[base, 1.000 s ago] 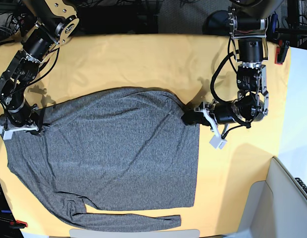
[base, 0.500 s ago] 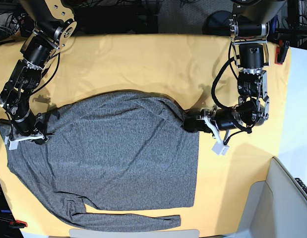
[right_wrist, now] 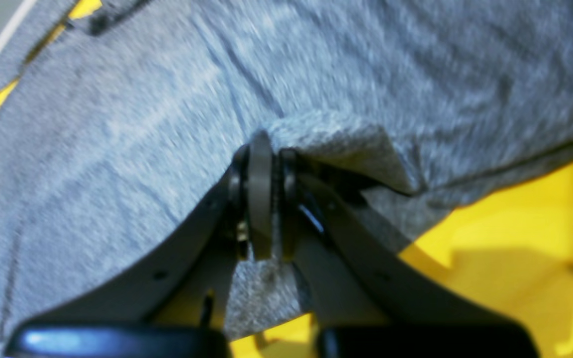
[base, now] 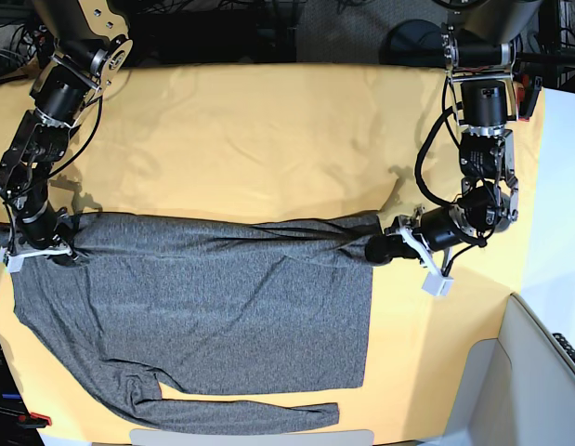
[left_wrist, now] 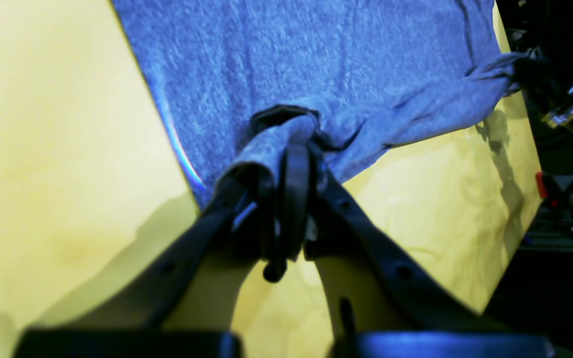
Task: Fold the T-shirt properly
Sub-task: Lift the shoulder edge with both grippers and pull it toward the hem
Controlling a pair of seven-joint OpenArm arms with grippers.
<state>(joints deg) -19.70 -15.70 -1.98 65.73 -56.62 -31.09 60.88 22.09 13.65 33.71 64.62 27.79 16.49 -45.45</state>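
One T-shirt (base: 203, 307) lies before us, a heathered charcoal-grey knit with long sleeves, spread over the near half of the yellow-orange tablecloth (base: 259, 130), and we count two arms working it. We see the shirt's far edge pulled into a fairly straight band running from left to right across the cloth, with creases along it, while one long sleeve (base: 241, 411) trails along the near edge, lying flat. At the base view's right, the left gripper (base: 378, 249) is clenched on the shirt's far right corner; in its wrist view the fabric is bunched and wrapped over the closed tips of the left gripper (left_wrist: 291, 149). At the base view's left, the right gripper (base: 57, 249) is clamped on the shirt's far left corner, and from its wrist camera we see a fold of the knit pinched between the tips of the right gripper (right_wrist: 261, 149). Around the table we make out one red clamp (base: 526, 100) at the far right corner, black cables hanging along both arms, and a pale grey bin (base: 529, 381) at the near right. Nothing sits on the shirt itself. We can read no brand, label or writing anywhere.
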